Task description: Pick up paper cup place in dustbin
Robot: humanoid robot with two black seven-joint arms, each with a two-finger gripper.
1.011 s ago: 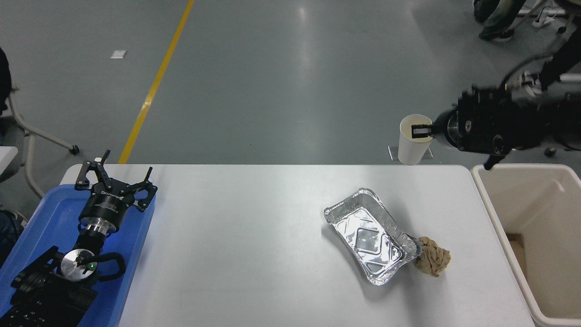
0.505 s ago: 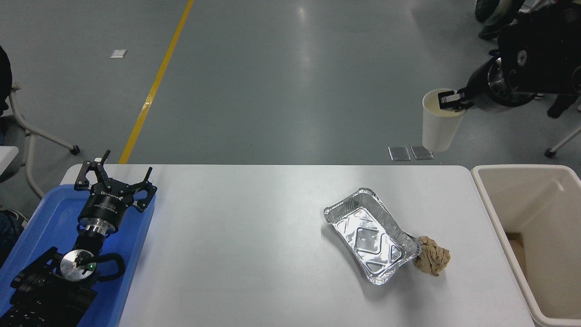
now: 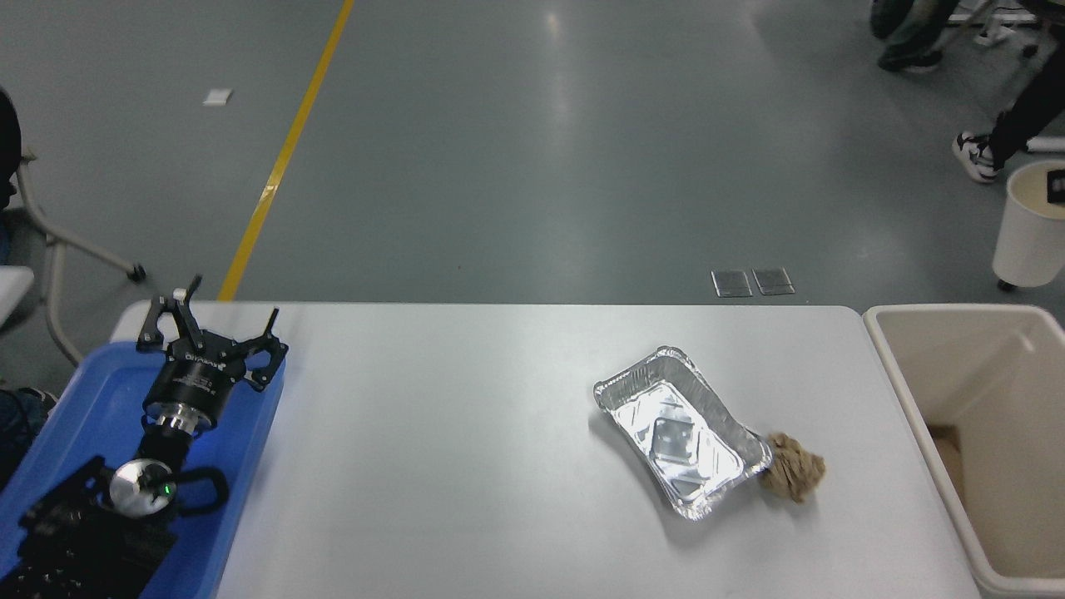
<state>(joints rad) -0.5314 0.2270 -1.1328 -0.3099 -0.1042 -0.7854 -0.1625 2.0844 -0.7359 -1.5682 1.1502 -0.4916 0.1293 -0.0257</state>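
Carried further right since a moment ago, the paper cup (image 3: 1030,225) now hangs at the frame's right edge, beyond the dustbin (image 3: 903,391); a black fingertip (image 3: 1057,186) shows at its rim. The right hand grips it. Left hand (image 3: 212,320) rests splayed wide over the blue tray (image 3: 91,399).

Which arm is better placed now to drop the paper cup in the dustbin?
The right. It holds the paper cup at the right edge, above the dustbin. The left gripper is parked, open, over the blue tray.
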